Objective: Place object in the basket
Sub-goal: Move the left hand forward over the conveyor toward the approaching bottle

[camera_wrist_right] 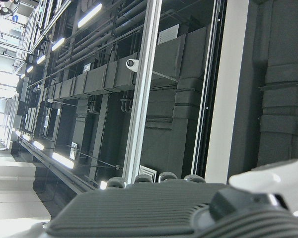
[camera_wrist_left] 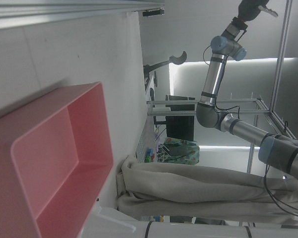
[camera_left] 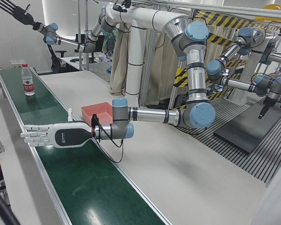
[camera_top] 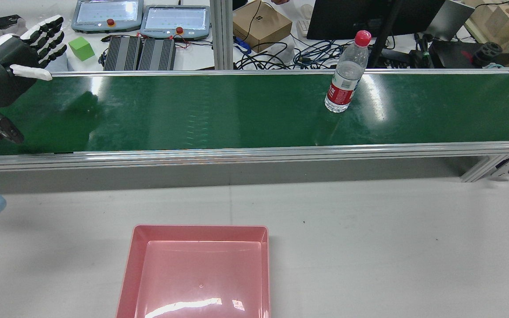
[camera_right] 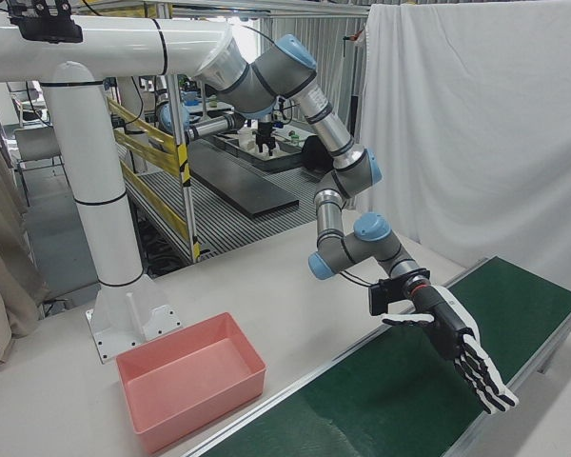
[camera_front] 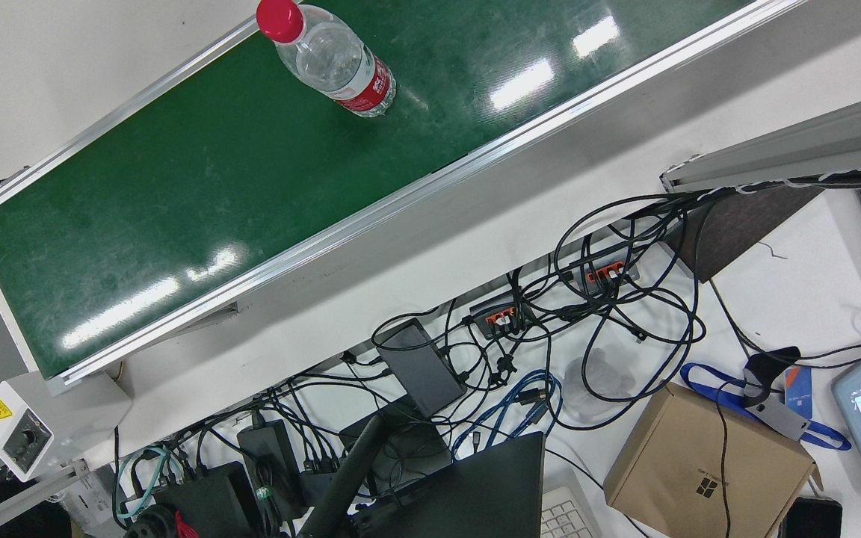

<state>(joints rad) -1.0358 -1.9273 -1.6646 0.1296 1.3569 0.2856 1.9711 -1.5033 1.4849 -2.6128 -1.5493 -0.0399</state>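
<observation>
Standing upright on the green belt [camera_top: 237, 110], the bottle [camera_top: 345, 73] is well right of the left hand [camera_top: 20, 53], held flat, fingers spread, empty; right hand [camera_left: 13, 9] raised, spread, empty.

The long green conveyor belt [camera_top: 237, 110] lies bare except for one upright clear plastic bottle with a red cap [camera_top: 346, 77]; the shallow pink plastic basket [camera_top: 126, 274] sits open-topped on the white table [camera_top: 369, 247].
</observation>
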